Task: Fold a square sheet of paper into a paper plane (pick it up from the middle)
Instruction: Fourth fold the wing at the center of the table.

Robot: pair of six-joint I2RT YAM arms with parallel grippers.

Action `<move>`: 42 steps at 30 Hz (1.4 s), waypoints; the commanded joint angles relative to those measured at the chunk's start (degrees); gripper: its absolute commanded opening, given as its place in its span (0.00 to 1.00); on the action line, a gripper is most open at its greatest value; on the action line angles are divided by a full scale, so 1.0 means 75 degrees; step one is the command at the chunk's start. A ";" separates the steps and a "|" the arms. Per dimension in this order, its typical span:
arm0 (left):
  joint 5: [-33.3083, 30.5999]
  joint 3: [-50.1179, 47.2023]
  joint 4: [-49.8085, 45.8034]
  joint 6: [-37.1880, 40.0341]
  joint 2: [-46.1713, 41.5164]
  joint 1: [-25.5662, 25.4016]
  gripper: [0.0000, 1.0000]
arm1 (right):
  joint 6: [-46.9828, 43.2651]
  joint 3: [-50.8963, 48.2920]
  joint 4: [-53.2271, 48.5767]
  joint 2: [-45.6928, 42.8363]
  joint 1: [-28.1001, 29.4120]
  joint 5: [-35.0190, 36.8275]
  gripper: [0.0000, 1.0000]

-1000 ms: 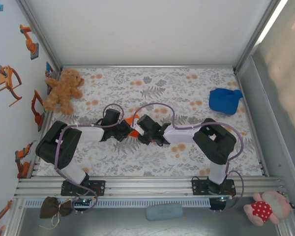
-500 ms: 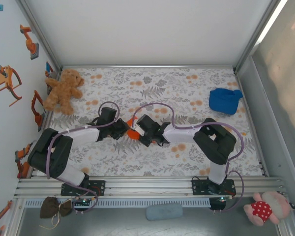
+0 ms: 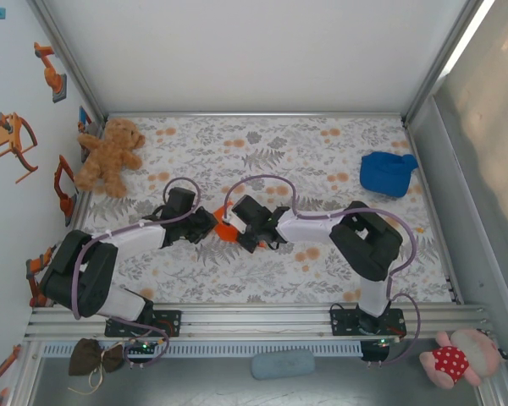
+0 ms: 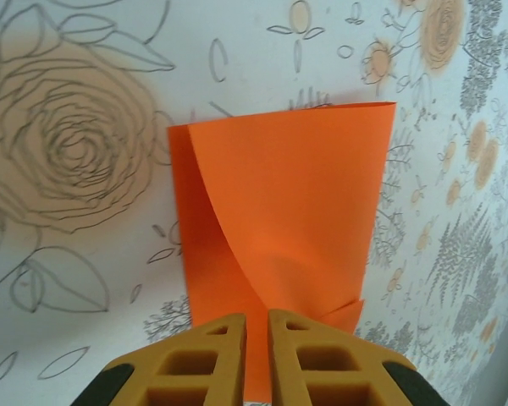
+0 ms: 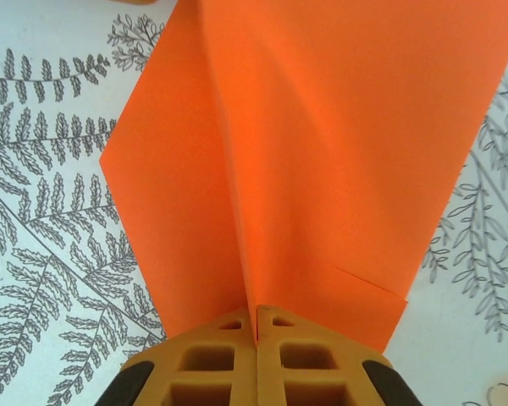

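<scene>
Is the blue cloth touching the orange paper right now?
No, the blue cloth lies near the far right corner, well apart from the orange paper.

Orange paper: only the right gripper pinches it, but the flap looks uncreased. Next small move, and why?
Probably press the curled flap flat. Only the right gripper pinches the orange paper, yet its upper layer curves instead of lying creased.
</scene>
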 commanded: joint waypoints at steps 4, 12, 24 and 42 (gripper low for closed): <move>-0.0580 -0.0146 -0.0454 0.0017 -0.0660 0.0018 0.16 | 0.0569 0.0362 -0.0392 0.0299 -0.0067 -0.0527 0.01; -0.0462 -0.0424 -0.0108 0.0015 -0.1013 -0.0010 0.17 | 0.1478 0.0382 -0.0165 0.0232 -0.0530 -0.1849 0.00; 0.0258 -0.0417 0.1019 0.0137 -0.0364 -0.0295 0.29 | 0.3123 0.0004 0.1275 0.0253 -0.1434 -0.4128 0.00; 0.0144 -0.0083 0.1434 0.0392 0.0366 -0.0433 0.43 | 0.3724 -0.0080 0.1776 0.0804 -0.1874 -0.5260 0.00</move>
